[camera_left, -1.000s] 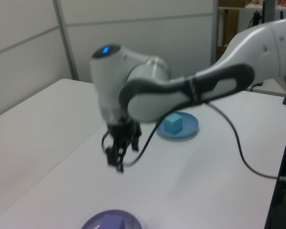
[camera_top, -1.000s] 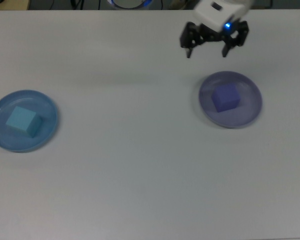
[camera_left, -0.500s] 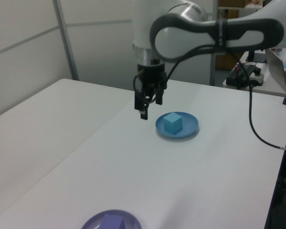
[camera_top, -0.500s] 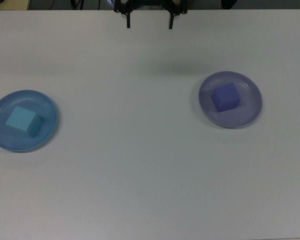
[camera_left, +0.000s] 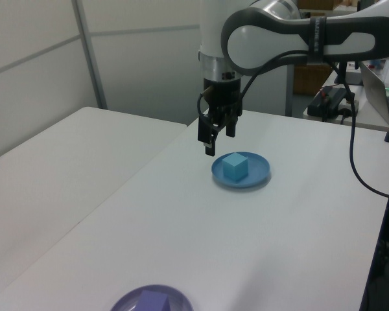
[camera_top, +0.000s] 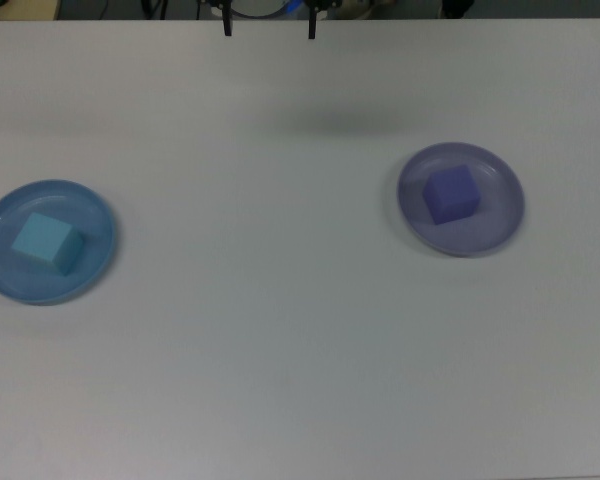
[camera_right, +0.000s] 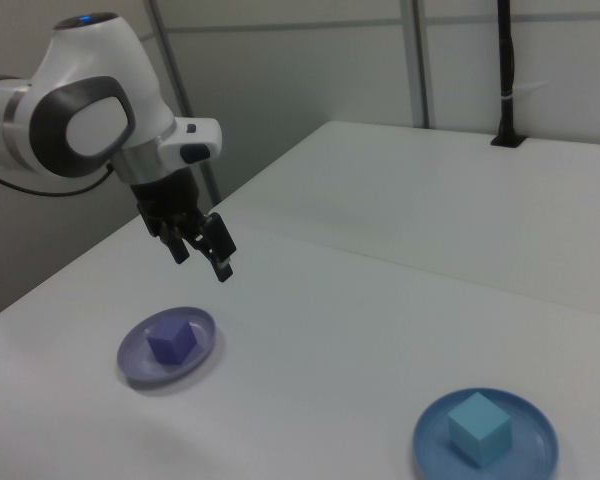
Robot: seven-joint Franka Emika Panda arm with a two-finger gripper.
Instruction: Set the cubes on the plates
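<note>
Hovering above the white tabletop (camera_top: 280,330), the gripper (camera_left: 218,138) hangs off the surface with its two fingers apart and nothing between them; in the top view only the fingertips (camera_top: 227,28) poke in at the tabletop's top edge, roughly mid-width; in the right view the gripper (camera_right: 212,256) sits above and just to the right view's right of the lavender plate (camera_right: 167,346); in the left view it is just to the left view's left of the blue plate (camera_left: 241,170), raised, touching neither plate.

Cyan cube (camera_top: 46,241) rests inside the blue plate (camera_top: 46,241) near the tabletop's left edge in the top view, roughly centred, one corner towards the rim; same cube (camera_left: 235,166) and (camera_right: 479,428) seen sitting flat on that plate (camera_right: 486,439) in the side views.

Indigo cube (camera_top: 450,194) sits inside the lavender plate (camera_top: 461,199) on the top view's right half, slightly off centre towards the plate's left; also seen (camera_right: 171,339) in the right view; lavender plate (camera_left: 152,299) partly cut by the left view's bottom edge, cube (camera_left: 153,302) on it; plates well apart, the gripper between them.
</note>
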